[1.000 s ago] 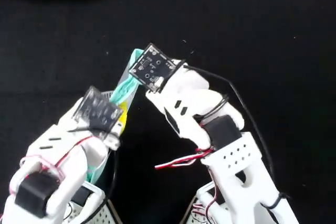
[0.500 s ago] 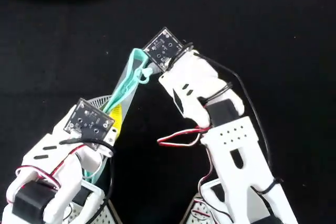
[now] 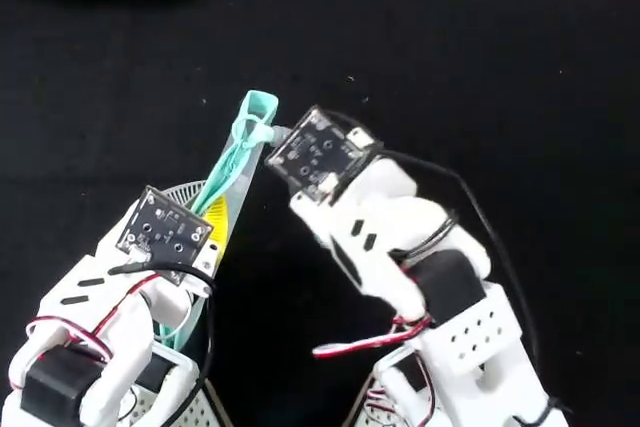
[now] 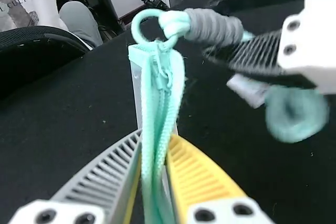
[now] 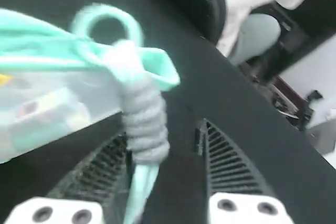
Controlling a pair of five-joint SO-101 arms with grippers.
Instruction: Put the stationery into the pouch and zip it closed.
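On black table [image 3: 540, 77]: pouch [image 3: 235, 157]; chair [image 4: 37, 43] behind.

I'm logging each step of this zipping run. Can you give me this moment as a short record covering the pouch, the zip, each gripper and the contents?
pouch: clear pouch with a mint zip, zip edge turned up, over the black table
zip: slider sits at the far end by the ring; looks closed
left gripper: left gripper is shut on the pouch's zip edge, about midway along
right gripper: right gripper is open, with the grey pull cord between its fingers
contents: stationery shows through the clear wall, too blurred to identify
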